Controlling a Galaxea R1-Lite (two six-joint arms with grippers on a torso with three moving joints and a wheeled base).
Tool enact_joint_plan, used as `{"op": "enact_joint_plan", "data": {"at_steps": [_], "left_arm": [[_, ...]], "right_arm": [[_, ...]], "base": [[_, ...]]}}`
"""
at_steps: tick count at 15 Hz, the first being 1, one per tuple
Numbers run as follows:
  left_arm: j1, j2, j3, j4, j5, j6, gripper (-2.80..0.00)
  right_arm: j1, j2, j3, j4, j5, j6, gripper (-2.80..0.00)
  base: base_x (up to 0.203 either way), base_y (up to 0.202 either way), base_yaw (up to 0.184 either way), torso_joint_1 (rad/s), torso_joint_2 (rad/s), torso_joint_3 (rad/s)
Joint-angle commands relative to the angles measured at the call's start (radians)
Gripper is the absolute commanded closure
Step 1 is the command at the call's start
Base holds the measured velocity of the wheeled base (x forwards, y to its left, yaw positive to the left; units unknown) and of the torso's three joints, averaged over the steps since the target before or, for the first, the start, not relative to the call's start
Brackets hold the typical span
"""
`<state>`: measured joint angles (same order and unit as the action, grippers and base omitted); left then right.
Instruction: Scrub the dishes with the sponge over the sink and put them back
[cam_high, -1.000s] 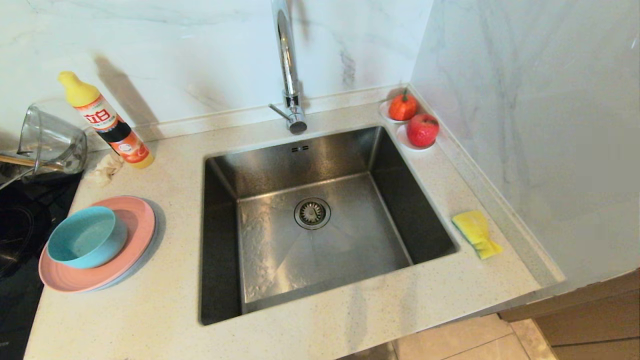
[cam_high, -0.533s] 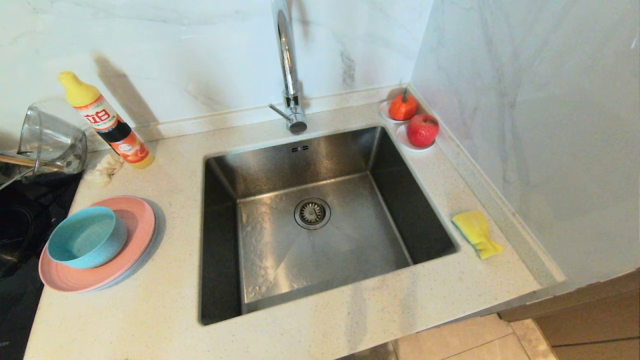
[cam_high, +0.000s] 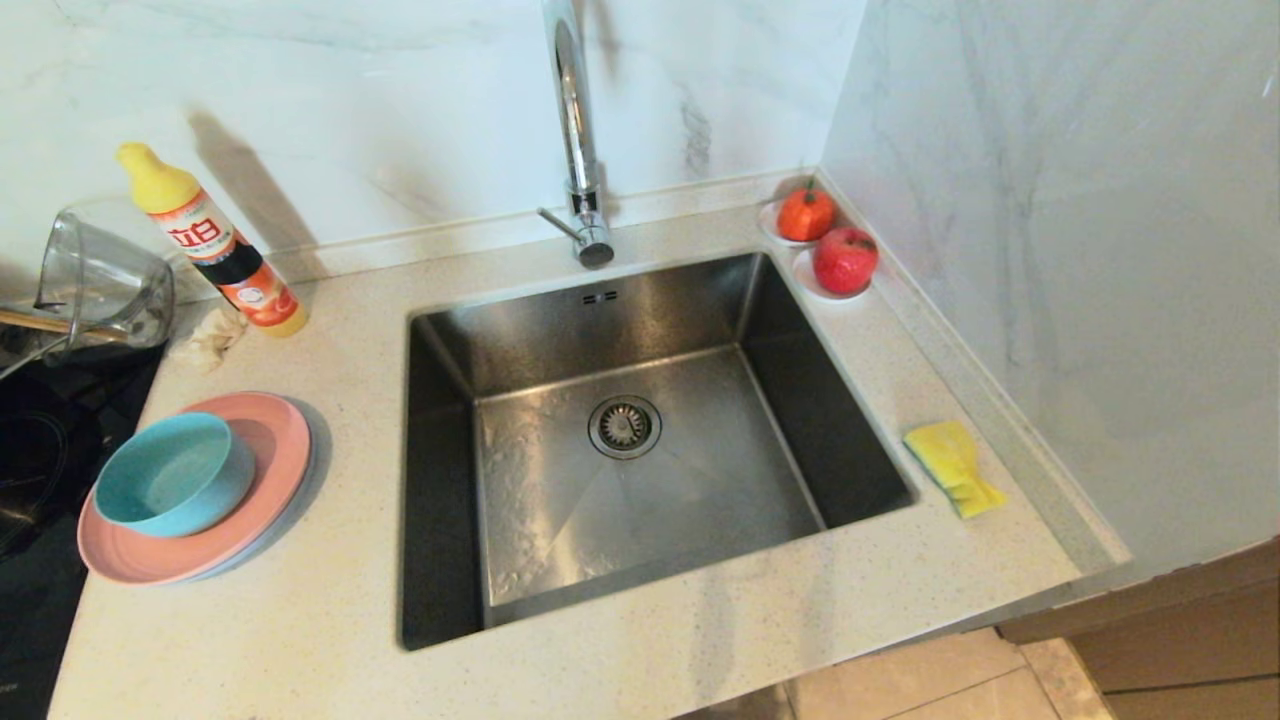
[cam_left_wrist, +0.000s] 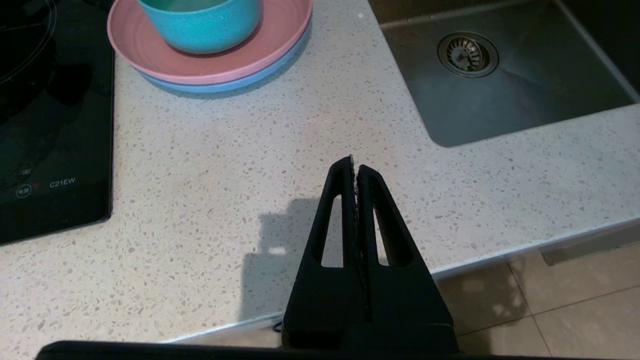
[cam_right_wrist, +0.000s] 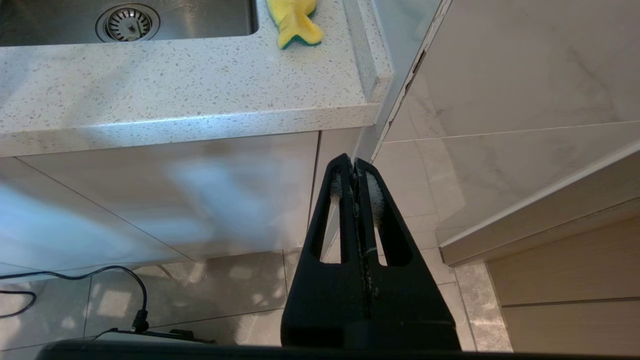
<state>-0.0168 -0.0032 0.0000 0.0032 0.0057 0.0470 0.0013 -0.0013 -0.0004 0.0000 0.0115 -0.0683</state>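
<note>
The dishes sit stacked on the speckled counter left of the sink: a teal bowl on a pink plate, with a grey-blue plate under it, its rim plain only in the left wrist view. The sponge lies on the counter right of the sink, near the marble side wall. A faucet rises behind the basin; a soap bottle and glass jug stand at back left, two red fruits at the back right corner. Neither arm shows in the head view. The left hand, pressed closed and empty, hovers over the counter's front edge beside a black cooktop. The right hand, likewise closed and empty, hangs above counter level before the cabinet front, over tiled floor.
</note>
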Motion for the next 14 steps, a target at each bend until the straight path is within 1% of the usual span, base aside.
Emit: {"op": "enact_joint_plan", "data": {"at_steps": [1, 14], "left_arm": [[0.000, 0.000, 0.003, 0.000, 0.000, 0.001, 0.00], [0.000, 0.000, 0.002, 0.000, 0.000, 0.001, 0.00]], "right_arm": [[0.000, 0.000, -0.001, 0.000, 0.001, -0.001, 0.00], [0.000, 0.000, -0.001, 0.000, 0.001, -0.001, 0.00]], "base": [[0.000, 0.000, 0.000, 0.000, 0.00, 0.000], [0.000, 0.000, 0.000, 0.000, 0.00, 0.000]]}}
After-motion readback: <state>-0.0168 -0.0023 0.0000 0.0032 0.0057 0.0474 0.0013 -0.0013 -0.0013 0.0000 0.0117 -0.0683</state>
